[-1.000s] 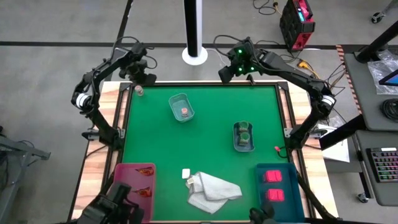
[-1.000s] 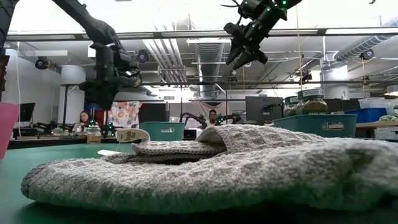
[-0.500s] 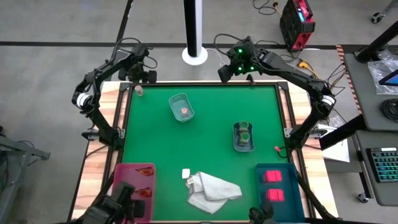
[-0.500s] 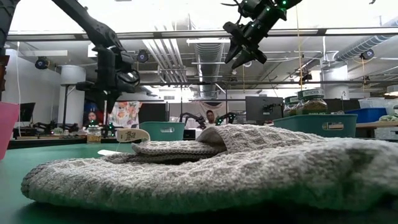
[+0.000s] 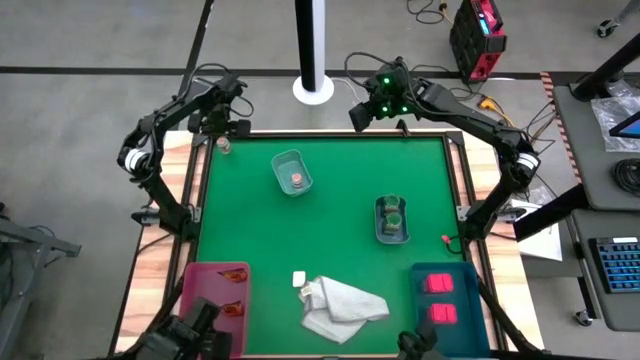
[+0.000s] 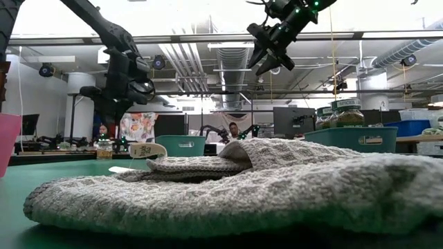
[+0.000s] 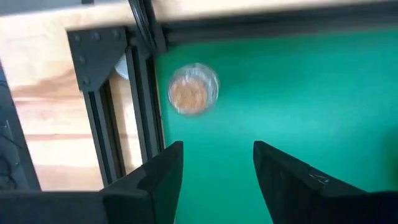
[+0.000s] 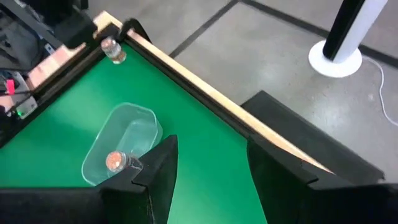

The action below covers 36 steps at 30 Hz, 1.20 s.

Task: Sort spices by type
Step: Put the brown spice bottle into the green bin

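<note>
- Now the left gripper (image 7: pixel 214 168) is opening wider than a moment ago, holding nothing, above the clear jar (image 5: pixel 225 147) in the table's upper-left corner.
- The right gripper (image 8: pixel 208 165) is waiting half open, empty.
- That jar is probably getting picked next.

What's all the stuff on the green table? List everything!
Pink-topped jars: two, clear; one at far left corner, one in far clear tray.
Greenish jars: seemingly two; in right clear tray.
Red blocks: two, bright red; in teal tray, near right.
Packets: two, red-orange; in pink tray, near left.
Cloth: one, white; near edge, middle.
Small white piece: one; beside cloth.
Left gripper: one, dark, open; above far left corner.
Right gripper: one, dark, open; above far edge.
</note>
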Each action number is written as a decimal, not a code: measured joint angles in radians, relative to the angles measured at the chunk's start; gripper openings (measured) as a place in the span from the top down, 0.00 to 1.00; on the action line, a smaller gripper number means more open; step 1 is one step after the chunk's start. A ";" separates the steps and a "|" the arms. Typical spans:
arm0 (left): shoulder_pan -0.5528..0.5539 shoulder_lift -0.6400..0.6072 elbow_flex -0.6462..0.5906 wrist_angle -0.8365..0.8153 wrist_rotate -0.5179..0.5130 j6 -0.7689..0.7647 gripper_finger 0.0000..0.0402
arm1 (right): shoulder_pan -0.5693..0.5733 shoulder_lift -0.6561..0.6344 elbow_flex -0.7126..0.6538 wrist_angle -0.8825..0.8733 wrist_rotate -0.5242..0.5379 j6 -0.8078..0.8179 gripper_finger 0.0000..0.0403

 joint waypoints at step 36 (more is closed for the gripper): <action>-0.048 0.266 0.163 -0.177 -0.250 -0.101 0.98 | -0.008 0.047 0.000 0.006 -0.036 -0.084 0.53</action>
